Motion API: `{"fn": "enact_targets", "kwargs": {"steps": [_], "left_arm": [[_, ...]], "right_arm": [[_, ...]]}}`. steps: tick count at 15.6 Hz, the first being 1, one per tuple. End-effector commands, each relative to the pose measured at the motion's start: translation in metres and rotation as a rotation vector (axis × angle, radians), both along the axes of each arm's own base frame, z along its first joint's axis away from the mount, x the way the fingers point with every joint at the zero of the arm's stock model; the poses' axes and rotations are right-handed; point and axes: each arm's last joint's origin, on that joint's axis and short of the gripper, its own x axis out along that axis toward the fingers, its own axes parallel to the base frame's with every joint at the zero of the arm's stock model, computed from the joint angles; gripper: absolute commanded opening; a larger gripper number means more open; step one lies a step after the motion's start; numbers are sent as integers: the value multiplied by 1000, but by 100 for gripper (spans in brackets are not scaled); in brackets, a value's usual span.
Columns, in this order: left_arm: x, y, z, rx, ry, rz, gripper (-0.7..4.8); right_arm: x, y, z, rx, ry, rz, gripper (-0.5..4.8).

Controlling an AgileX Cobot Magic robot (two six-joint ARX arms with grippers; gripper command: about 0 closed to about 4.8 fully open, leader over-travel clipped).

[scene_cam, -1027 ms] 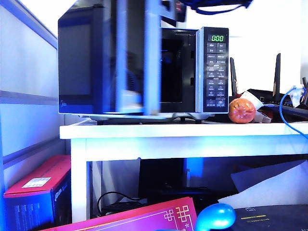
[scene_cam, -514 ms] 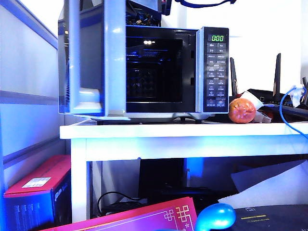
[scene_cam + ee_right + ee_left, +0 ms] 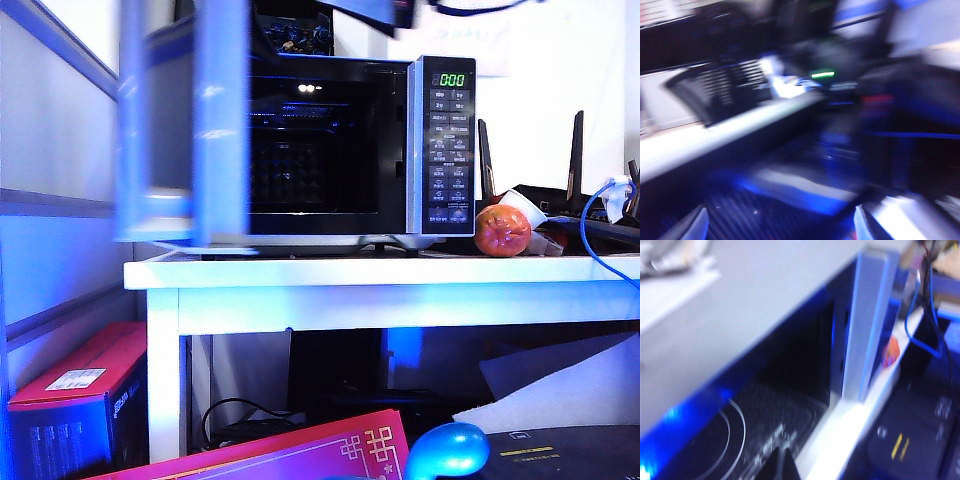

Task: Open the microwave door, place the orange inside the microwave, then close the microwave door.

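Orange on table beside microwave, door swung wide | firm, light, rolls: pinch its middle | right end effector spread, empty, overhead | left end effector at cavity, state unclear.

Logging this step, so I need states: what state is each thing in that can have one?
microwave door: swung wide open, blurred.
microwave: cavity exposed, empty, display lit.
orange: on the table beside the microwave, not held.
left hand: at the microwave opening, state unclear.
right hand: open, holding nothing.
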Motion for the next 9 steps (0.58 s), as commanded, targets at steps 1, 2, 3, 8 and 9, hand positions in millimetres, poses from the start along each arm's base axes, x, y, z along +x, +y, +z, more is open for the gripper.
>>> {"fn": "enact_targets", "kwargs": {"steps": [1,2,3,8,9], "left_arm": [[-1,-1,-19,46,110,-41,-5],[-2,-1,-20,46,122,-50,-5],[-2,-1,-21,51,137,-50,-5],[-3,0,-21,57,137,-52,-5],[-3,0,-21,57,134,-52,-5]], "right_arm": [[9,-34,6,9,-23,-106,386],[12,-46,6,10,-23,-157,386],[15,-57,6,11,-22,-206,386],[24,-102,6,16,-19,-403,393],[25,-107,5,14,-23,-446,413]]}}
